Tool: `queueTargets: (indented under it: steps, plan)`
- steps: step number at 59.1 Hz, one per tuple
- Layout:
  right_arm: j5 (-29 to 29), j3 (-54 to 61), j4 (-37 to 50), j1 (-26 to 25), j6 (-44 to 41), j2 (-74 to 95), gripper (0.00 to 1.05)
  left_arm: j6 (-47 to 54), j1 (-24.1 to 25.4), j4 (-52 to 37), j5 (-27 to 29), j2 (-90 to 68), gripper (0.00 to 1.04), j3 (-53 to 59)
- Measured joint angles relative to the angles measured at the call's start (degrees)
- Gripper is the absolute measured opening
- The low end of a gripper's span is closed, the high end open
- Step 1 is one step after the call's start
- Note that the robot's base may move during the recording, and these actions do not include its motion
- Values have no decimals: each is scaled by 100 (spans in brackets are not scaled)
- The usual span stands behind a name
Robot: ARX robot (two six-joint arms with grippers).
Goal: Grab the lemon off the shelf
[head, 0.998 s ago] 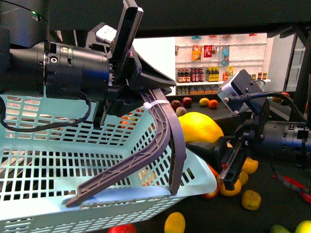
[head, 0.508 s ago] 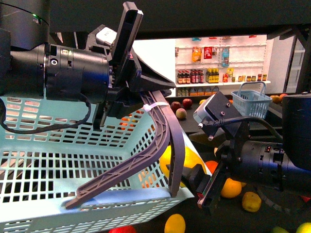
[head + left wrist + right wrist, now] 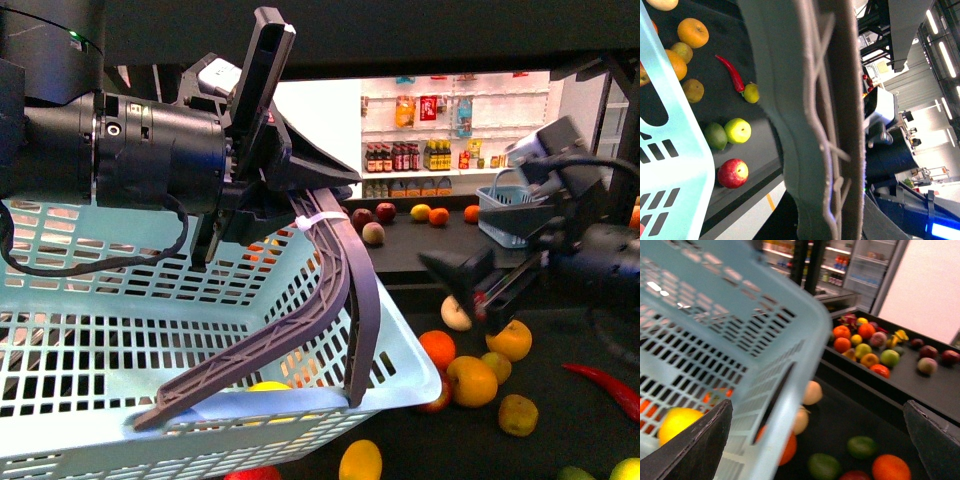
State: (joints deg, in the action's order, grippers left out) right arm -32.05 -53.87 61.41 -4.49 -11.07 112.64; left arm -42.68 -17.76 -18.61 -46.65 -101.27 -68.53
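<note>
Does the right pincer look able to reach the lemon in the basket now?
Probably not straight on: the wall of the basket stands between the open right pincer and the lemon.

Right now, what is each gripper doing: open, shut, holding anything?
left gripper: shut on the basket handle.
right gripper: open, holding nothing; a lemon lies in the light blue basket.
</note>
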Motion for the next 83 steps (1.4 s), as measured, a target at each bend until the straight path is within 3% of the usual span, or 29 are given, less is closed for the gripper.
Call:
queueTargets:
  steps: [13, 25, 34, 43, 56, 83]
  plan:
    - [-348, -149, 13, -1102, -118, 905, 102, -2, -2, 0, -24, 0, 9, 0]
    - [-595, -205, 63, -1305, -479, 1989, 102, -2, 0, 0, -7, 0, 9, 0]
    - [-669, -245, 181, -881, -667, 2817, 102, -2, 0, 0, -11, 0, 9, 0]
    - [-413, -662, 149, -179, -669, 3571, 102, -2, 0, 0, -9, 0, 9, 0]
    - [-240, -1392, -144, 446, -647, 4061, 102, -2, 0, 0, -7, 0, 9, 0]
    - [-175, -2874, -1062, 1029, -660, 4793, 102, -2, 0, 0, -7, 0, 9, 0]
